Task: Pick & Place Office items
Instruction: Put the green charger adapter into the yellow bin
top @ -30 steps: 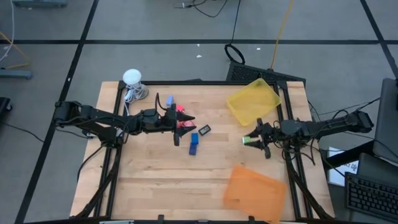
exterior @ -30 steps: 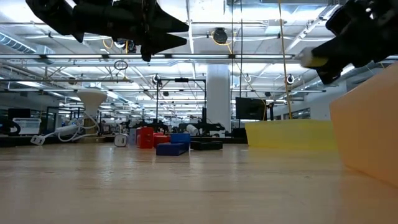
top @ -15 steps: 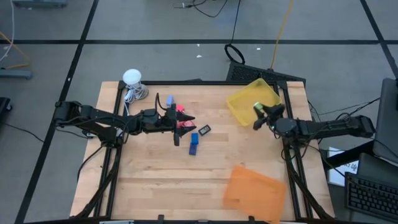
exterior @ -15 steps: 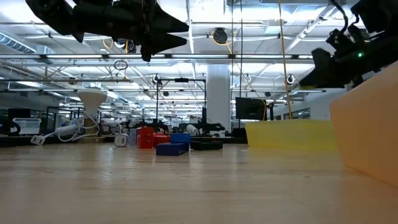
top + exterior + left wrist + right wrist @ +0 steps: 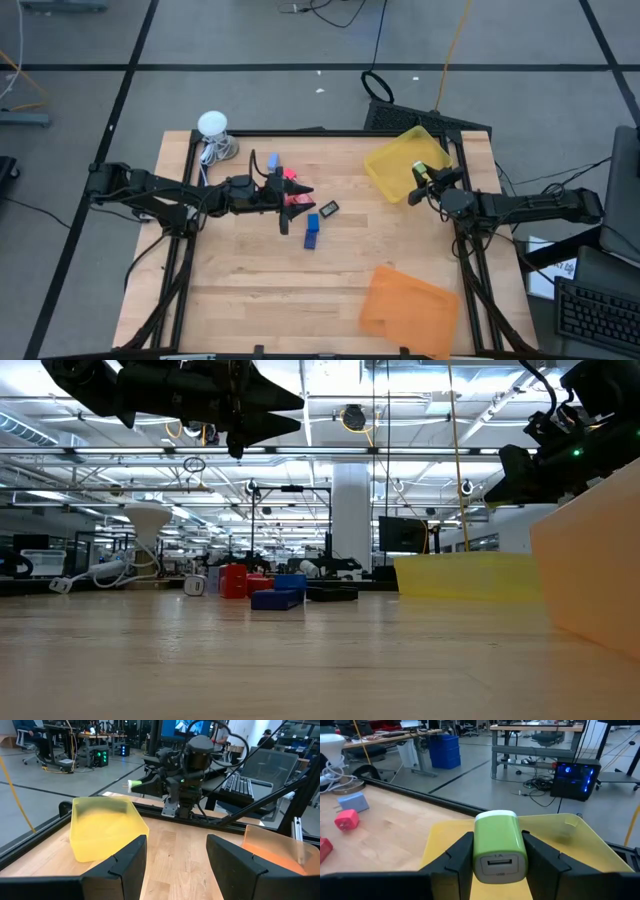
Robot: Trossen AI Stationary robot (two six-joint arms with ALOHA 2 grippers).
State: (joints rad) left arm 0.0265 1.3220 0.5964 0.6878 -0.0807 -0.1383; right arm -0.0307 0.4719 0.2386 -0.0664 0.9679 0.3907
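Note:
The office items [image 5: 300,200] lie as small red, pink, light blue, dark blue and black blocks on the table's left middle; in the low view these items [image 5: 270,588] stand in a row. My left gripper [image 5: 298,197] hovers open right over them, touching none. My right gripper [image 5: 419,180] is shut on a green-and-white charger block [image 5: 499,845] at the near right edge of the yellow tray [image 5: 400,160]. The left wrist view shows that block [image 5: 135,784] raised above the tray [image 5: 102,827]. My right gripper pinches the green-and-white charger block by its two side faces [image 5: 477,847] between both fingers, its USB-port face toward the wrist camera. The fingers reach roughly level from the table's right side. The block is lifted clear, above the yellow tray's rim [image 5: 445,832].
An orange tray [image 5: 405,305] sits at the near right of the table. A white round object with a cord [image 5: 212,125] stands at the far left corner. Bare wood lies between the items and both trays. Black frame rails run along the table's edges.
My right gripper, carrying the green-and-white block, has swung from above the table's right middle toward the far edge and turned, ending at the yellow tray's rim. It stayed shut on the block. In the last half second it has slowed but is still moving.

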